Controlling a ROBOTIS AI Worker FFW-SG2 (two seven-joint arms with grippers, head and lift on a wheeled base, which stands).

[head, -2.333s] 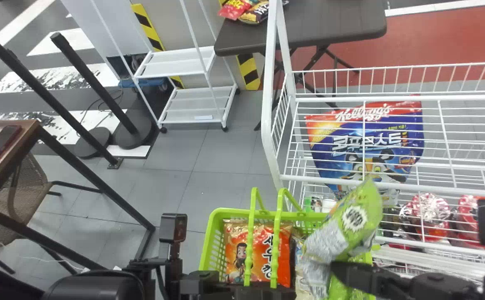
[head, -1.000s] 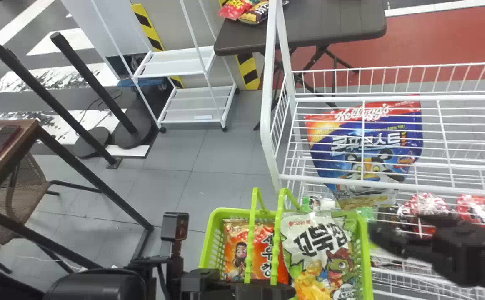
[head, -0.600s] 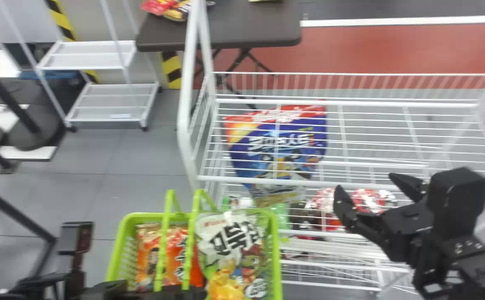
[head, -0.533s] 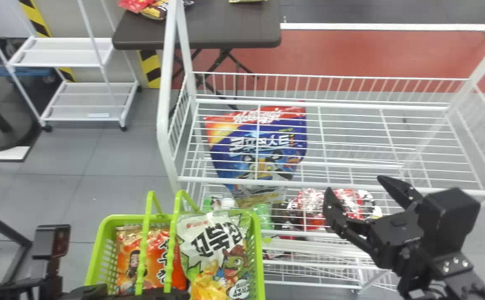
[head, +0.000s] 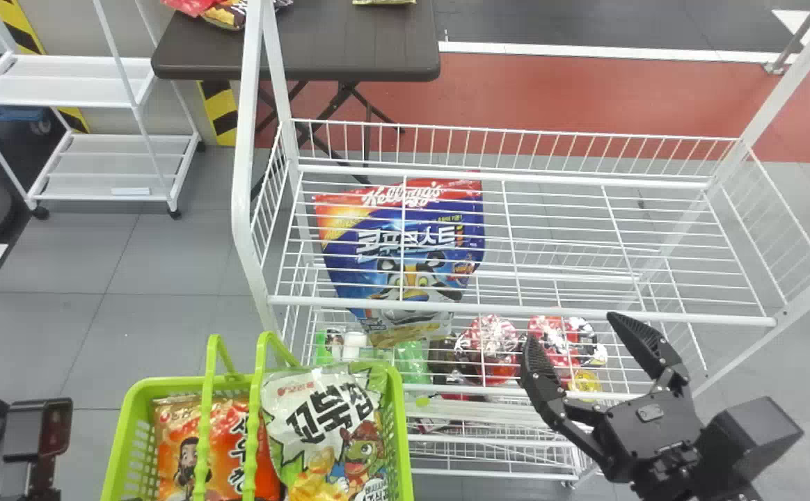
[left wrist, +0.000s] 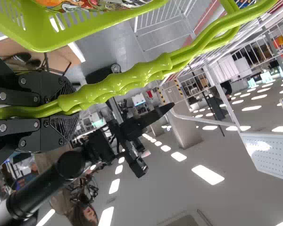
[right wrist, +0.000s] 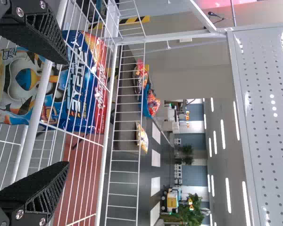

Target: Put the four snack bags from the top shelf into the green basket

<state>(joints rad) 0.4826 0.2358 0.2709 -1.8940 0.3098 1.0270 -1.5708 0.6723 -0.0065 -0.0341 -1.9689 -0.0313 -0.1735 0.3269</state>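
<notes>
White-green bag (head: pixel 318 417) now in basket (head: pixel 161 385)

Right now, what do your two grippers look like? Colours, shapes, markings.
Both black. Right gripper: two flat, tapering fingers with lattice-textured pads, silver screws, a small grey plate on its body, boxy housing behind. Left gripper: textured pads, silver screws along its linkages.

Head view, far side: I note a dark folding worktop (head: pixel 363 49), colourful packets (head: pixel 220 12) near its left end. To its left, a white wheeled cart (head: pixel 123 165), 2 shelves. Yellow-and-black striping (head: pixel 223 120) between. Red floor band (head: pixel 551 97) beyond. On lower shelving I see 2 red-and-white packs (head: pixel 490 341), side by side. Right wrist view: white perforated panel (right wrist: pixel 264 117); leafy plant (right wrist: pixel 194 211) farther off.
</notes>
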